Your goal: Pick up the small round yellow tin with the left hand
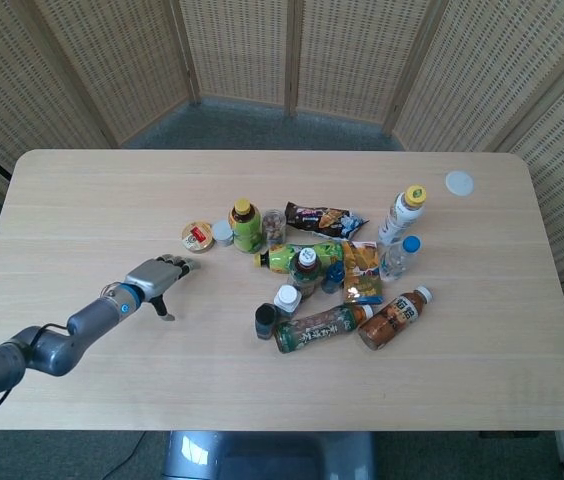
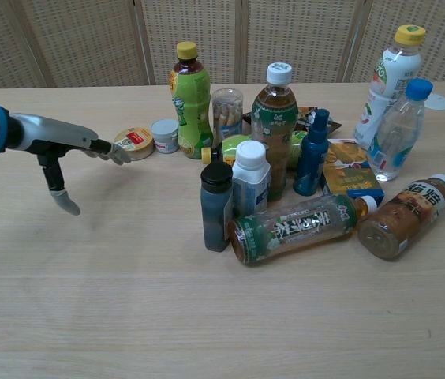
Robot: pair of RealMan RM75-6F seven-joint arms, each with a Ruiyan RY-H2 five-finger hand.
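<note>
The small round yellow tin [image 1: 197, 237] [image 2: 135, 143] with a red label lies flat on the table, just left of a small white jar. My left hand [image 1: 157, 277] [image 2: 72, 154] hovers open in front of the tin and to its left, apart from it. Its fingers [image 2: 116, 152] stretch toward the tin and its thumb [image 2: 65, 201] hangs down, with nothing held. My right hand is not in either view.
A cluster of bottles and snack packs fills the table's middle: a green bottle with yellow cap [image 1: 246, 225], a small white jar [image 1: 223, 232], a clear snack jar [image 1: 274, 225], lying tea bottles [image 1: 317, 327]. A white lid [image 1: 459, 183] lies at the far right.
</note>
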